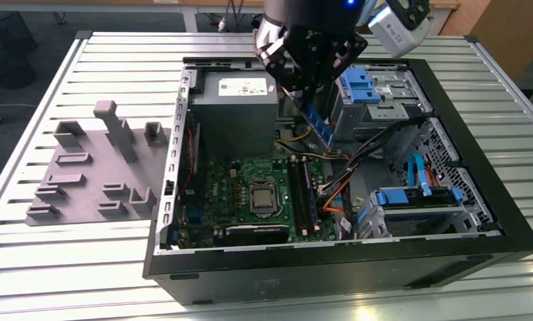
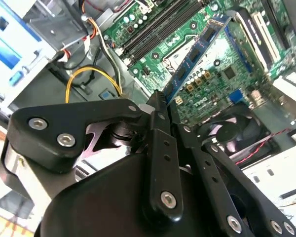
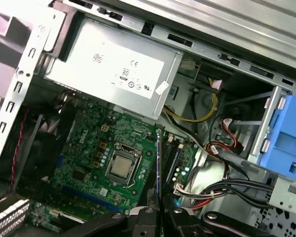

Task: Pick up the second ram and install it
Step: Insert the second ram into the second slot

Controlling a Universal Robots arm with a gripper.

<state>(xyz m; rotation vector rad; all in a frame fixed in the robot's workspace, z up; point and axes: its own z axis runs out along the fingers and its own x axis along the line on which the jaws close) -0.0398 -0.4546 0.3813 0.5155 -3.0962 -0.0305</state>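
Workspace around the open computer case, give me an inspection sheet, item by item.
Surface: slatted metal table, carrying the open case.
Job's things: RAM stick held in the gripper, above the motherboard, not seated; it hangs over the slots in the first wrist view.
Clutter: grey fixture block on the table at the exterior view's left.
Grippers: gripper shut on the RAM stick, over the case interior.
Cables: yellow, red and black bundles between the motherboard and the blue drive bay.
Surroundings: power supply and CPU socket inside the case; floor beyond the table.
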